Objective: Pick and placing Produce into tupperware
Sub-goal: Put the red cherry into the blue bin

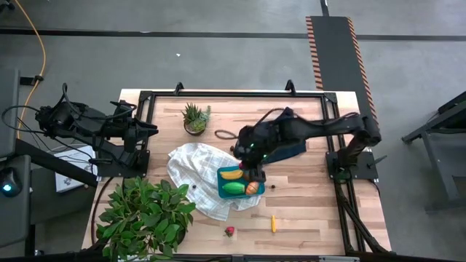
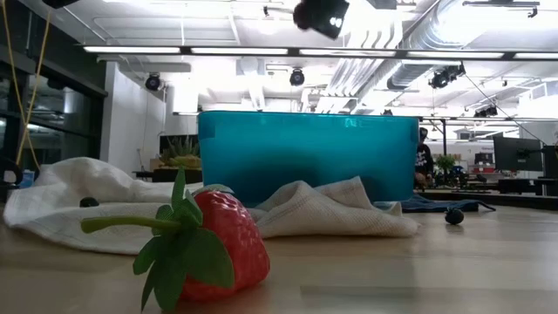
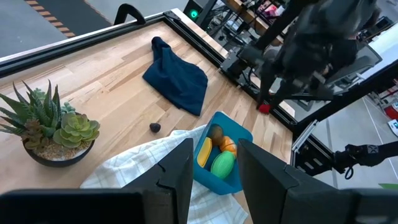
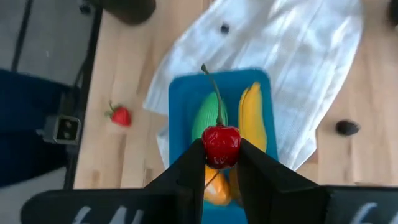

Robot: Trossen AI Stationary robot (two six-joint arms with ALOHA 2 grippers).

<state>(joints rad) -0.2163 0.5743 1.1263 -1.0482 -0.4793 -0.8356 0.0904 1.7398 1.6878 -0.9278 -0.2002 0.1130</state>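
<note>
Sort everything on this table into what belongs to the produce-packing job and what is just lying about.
Job: teal tupperware holding banana, green fruit, orange piece; cherry in the right pincer; strawberry; carrot; dark berries.

Lying about: succulent, leafy plant, white cloth, navy cloth.

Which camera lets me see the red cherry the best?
The right wrist view: the cherry fills the middle, pinched in the right tool, stem up, above the blue box. The high view shows only a small red bit of it. The left wrist view shows it small, and the low view doesn't show it.
</note>
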